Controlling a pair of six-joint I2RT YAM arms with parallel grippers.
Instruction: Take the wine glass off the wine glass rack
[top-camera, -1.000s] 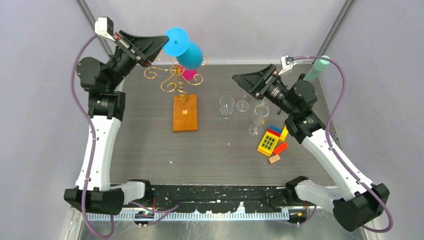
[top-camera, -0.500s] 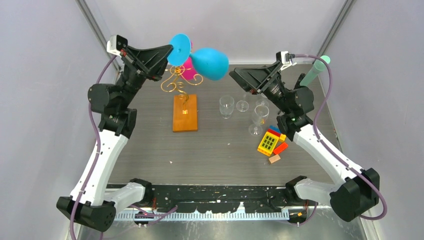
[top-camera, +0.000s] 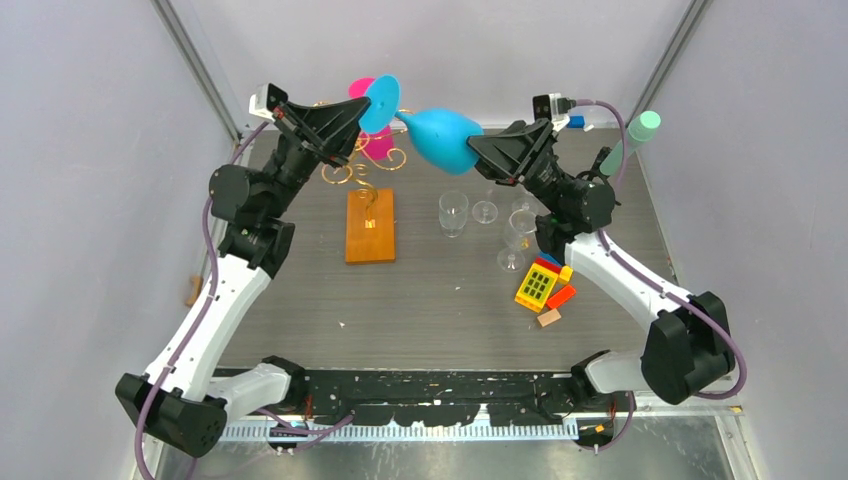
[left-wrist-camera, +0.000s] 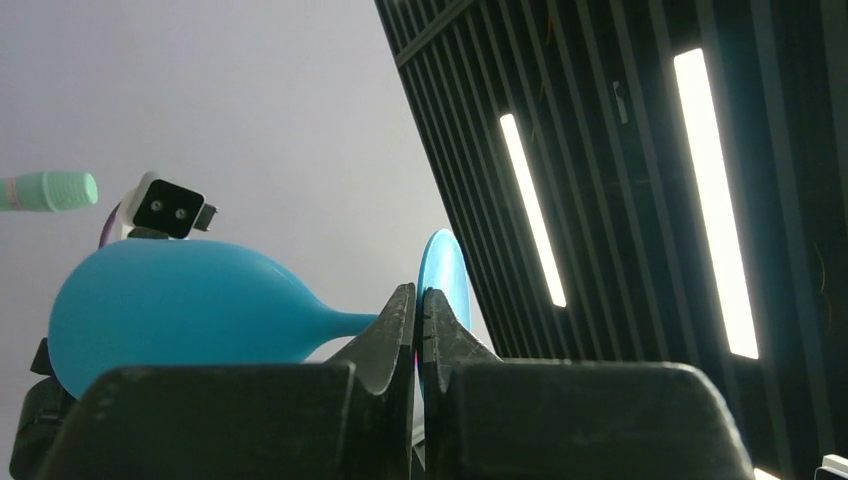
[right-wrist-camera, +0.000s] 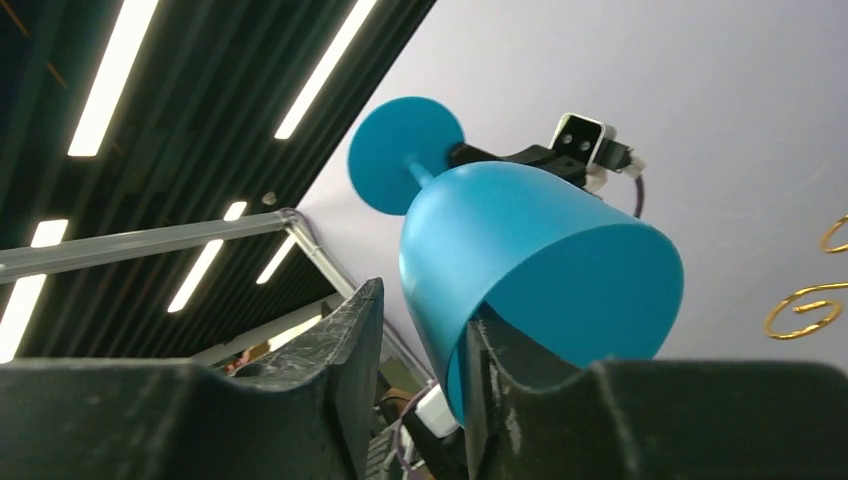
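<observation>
We are swinging the blue wine glass (top-camera: 445, 140) further right than before, sideways above the dark table (top-camera: 420, 300), off the gold rack (top-camera: 370, 235). Our left gripper (left-wrist-camera: 419, 300) is pinching its foot, our right gripper (top-camera: 474, 150) is straddling the rim, fingers spread, between grey walls (top-camera: 80, 200).

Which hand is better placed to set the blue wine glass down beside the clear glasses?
Right. The right hand straddles the wine glass rim, and the clear glasses stand on its side.

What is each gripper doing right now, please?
Left gripper: shut on the foot of the opaque blue wine glass.
Right gripper: open, straddling its bowl rim.
</observation>
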